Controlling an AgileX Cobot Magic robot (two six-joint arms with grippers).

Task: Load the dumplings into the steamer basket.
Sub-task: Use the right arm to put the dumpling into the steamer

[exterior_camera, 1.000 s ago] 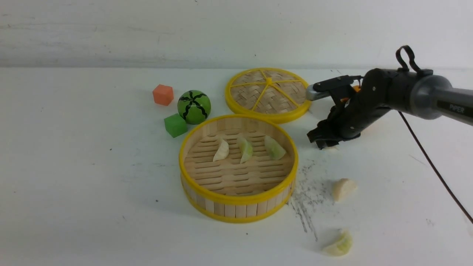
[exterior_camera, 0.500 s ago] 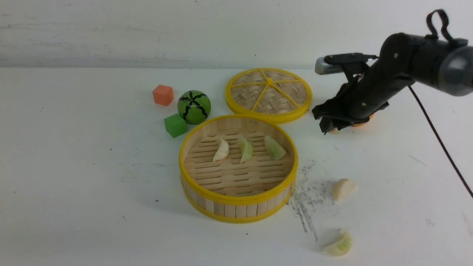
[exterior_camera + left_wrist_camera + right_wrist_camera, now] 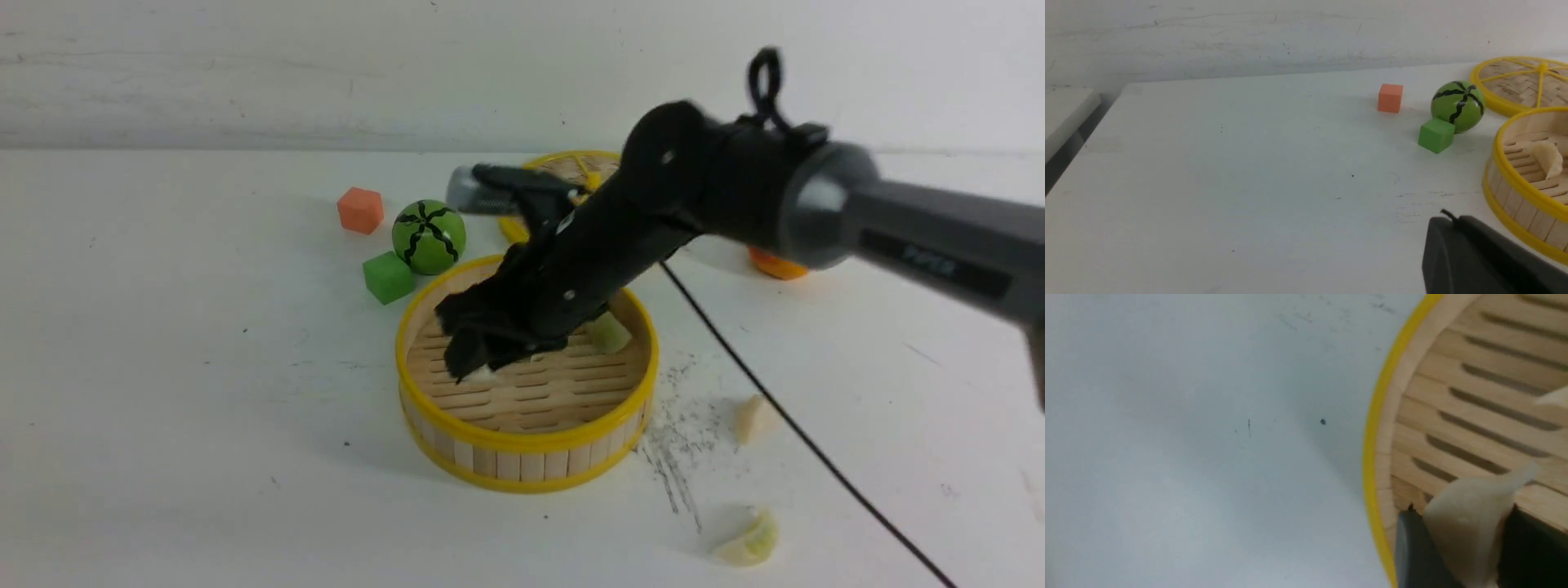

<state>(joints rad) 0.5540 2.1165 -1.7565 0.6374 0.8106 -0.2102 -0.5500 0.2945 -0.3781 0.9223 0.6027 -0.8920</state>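
My right gripper (image 3: 482, 366) hangs low over the left part of the steamer basket (image 3: 522, 445), shut on a cream-white dumpling (image 3: 1466, 526) that pokes out between the black fingers (image 3: 1412, 551). A pale green dumpling (image 3: 608, 333) lies on the basket floor; the arm hides whatever else is inside. In the left wrist view a cream dumpling (image 3: 1549, 157) rests in the basket (image 3: 1506, 171). On the table right of the basket lie a cream dumpling (image 3: 755, 418) and a green one (image 3: 747, 543). My left gripper (image 3: 1445, 218) is shut and empty, well to the left of the basket.
The woven yellow-rimmed lid (image 3: 571, 163) sits behind the basket, mostly covered by the arm. An orange cube (image 3: 360, 209), a watermelon ball (image 3: 429, 236) and a green cube (image 3: 388, 277) stand left of the basket. An orange object (image 3: 775, 265) lies at the right. The arm's cable (image 3: 800, 437) trails across the table.
My right arm rose from the table beside the lid with a cream dumpling and swung left over the basket, then lowered inside its rim. The other dumplings on the table stayed put.
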